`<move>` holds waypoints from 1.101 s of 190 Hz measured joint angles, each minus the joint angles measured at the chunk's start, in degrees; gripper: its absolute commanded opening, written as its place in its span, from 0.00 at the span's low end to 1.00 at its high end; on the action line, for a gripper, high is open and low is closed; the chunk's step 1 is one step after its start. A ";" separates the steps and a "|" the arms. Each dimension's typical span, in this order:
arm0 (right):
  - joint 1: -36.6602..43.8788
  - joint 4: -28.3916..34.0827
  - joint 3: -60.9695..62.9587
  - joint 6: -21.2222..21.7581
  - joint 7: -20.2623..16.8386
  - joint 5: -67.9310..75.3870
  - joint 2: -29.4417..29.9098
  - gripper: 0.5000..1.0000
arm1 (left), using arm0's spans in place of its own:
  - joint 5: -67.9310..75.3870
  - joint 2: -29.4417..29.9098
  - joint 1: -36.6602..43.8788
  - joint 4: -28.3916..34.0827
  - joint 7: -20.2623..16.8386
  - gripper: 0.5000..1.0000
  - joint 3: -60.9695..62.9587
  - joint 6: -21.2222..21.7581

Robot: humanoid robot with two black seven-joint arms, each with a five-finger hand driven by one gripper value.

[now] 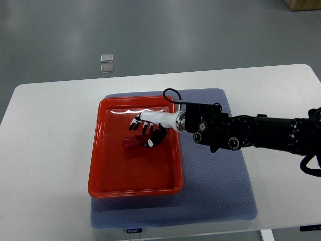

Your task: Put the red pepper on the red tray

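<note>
Reaching in from frame right, right hand (147,131) hovering over red tray (134,187), fingers curling loosely around red pepper (131,142) at tray centre, likely setting it down.

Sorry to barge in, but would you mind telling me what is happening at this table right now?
The robot's right hand is reaching in from the right over the red tray, which sits on a blue-grey mat on the white table. The red pepper lies inside the tray, just under the fingers. Whether the hand grips it or has let go is hard to tell from this view. The left arm is not visible.
</note>
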 measured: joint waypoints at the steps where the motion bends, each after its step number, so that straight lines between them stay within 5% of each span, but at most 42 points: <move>1: 0.02 0.01 0.01 0.00 0.00 0.01 0.00 0.57 | 0.00 0.00 0.00 0.00 0.00 1.00 0.00 0.00; 81: 0.88 0.77 16.50 -0.01 1.12 5.51 -4.18 0.57 | 0.00 0.00 0.00 0.08 0.00 1.00 -0.11 0.00; 109: -7.01 0.78 32.93 -0.31 2.54 11.11 -9.09 0.58 | 0.00 0.00 0.00 0.05 0.00 1.00 -0.02 0.00; 128: -15.09 0.79 48.48 0.37 3.22 15.62 -9.91 0.70 | 0.00 0.00 0.00 -0.01 0.00 1.00 0.04 0.00; 159: -26.91 0.83 68.22 5.87 3.48 26.83 -7.94 0.72 | 0.00 0.00 0.00 -0.26 0.00 1.00 0.06 -0.02; 209: -33.49 0.65 74.25 9.73 7.49 37.08 -5.36 0.82 | 0.00 0.00 0.00 -0.29 0.00 1.00 0.06 -0.03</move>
